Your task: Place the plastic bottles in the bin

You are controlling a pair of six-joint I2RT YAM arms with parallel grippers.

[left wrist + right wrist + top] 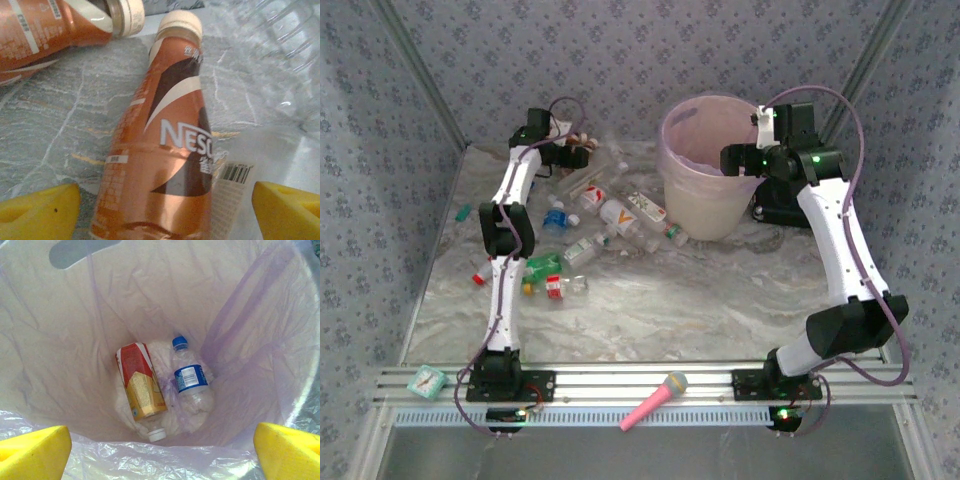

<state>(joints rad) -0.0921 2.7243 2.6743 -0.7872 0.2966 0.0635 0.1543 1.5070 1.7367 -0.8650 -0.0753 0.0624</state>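
Spreads the left fingers (40, 210) wide, gripping nothing, with one yellow pad on either side of a brown bottle (160, 150) lying on the counter (60, 125), cream cap pointing away. Seems not to touch it yet. Shows a second brown bottle (50, 30) just beyond at top left, and a clear bottle (280, 45) close on the right.

Holds the right fingers (35, 450) equally wide and empty above the open mouth of the bin (240, 340). Looks straight down on a red-and-gold bottle (140, 382) and a blue-capped clear bottle (190, 380) lying side by side at the bottom of the pink liner.

Reads as a left-side pick in hand, with the right side idle over the bin. Calls next for lowering, closing across the brown bottle's body, lifting, and carrying over to the bin. Needs a firm, centred grip, as smooth round plastic is likely to roll or slip.

Leaves most of the job undone, judging by the scattered bottles (600, 215) across the far left of the grey marbled counter. Sets apart a pink toy microphone (655, 398) and a teal clock (428, 380) on the near rail, and a black box (780, 210) behind the bin. Closes in on three sides with blue-grey patterned walls (620, 50).
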